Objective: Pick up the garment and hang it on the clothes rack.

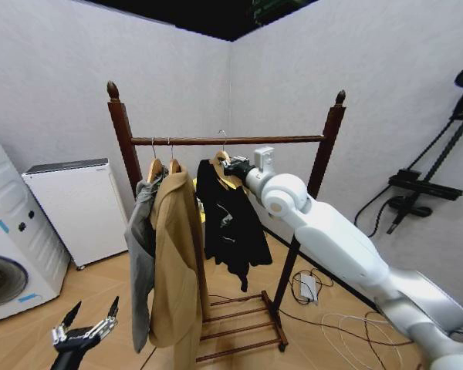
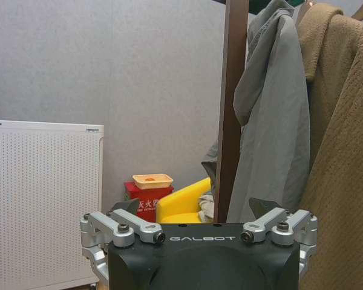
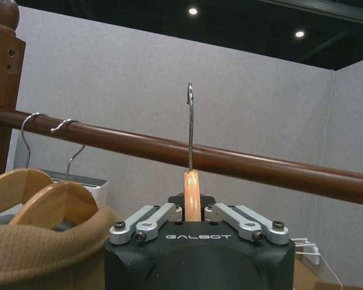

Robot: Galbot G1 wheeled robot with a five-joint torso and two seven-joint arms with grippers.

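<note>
GALBOT — on left gripper (image 2: 199,238) and right gripper (image 3: 193,208)

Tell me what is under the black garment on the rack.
Under the garment, held up by the right gripper, lie the clothes rack base slats and wood floor. The tan coat covers the slats' left part. The left gripper hangs low.
</note>
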